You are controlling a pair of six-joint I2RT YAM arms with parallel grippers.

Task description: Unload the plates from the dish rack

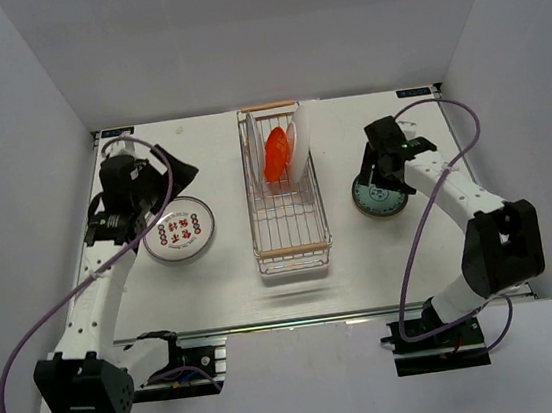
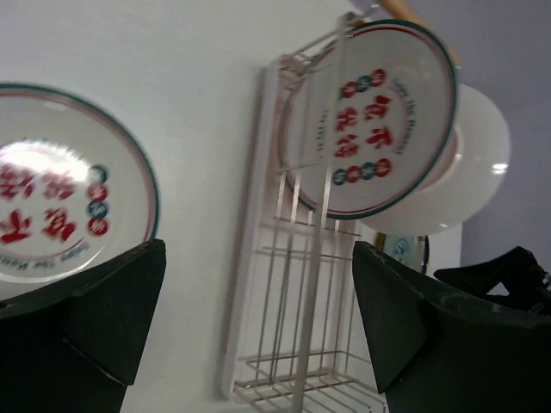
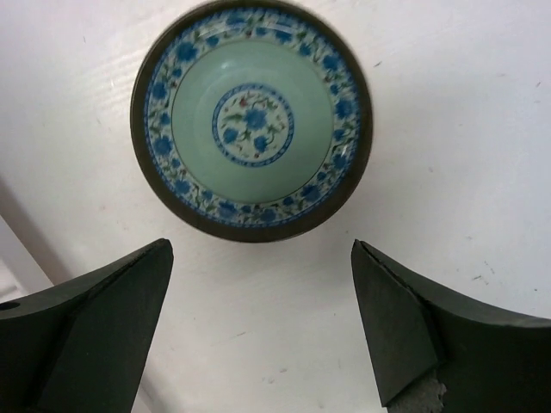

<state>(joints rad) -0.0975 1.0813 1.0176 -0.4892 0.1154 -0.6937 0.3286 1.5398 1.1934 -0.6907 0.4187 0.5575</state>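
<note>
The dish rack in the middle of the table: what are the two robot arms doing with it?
The arms are unloading plates from the dish rack. A white plate with red marks lies flat on the table left of the rack, near the left gripper. A blue-flowered plate lies right of the rack, below the right gripper. Both grippers are open and empty. An orange plate and white plates stand upright at the rack's far end.
</note>
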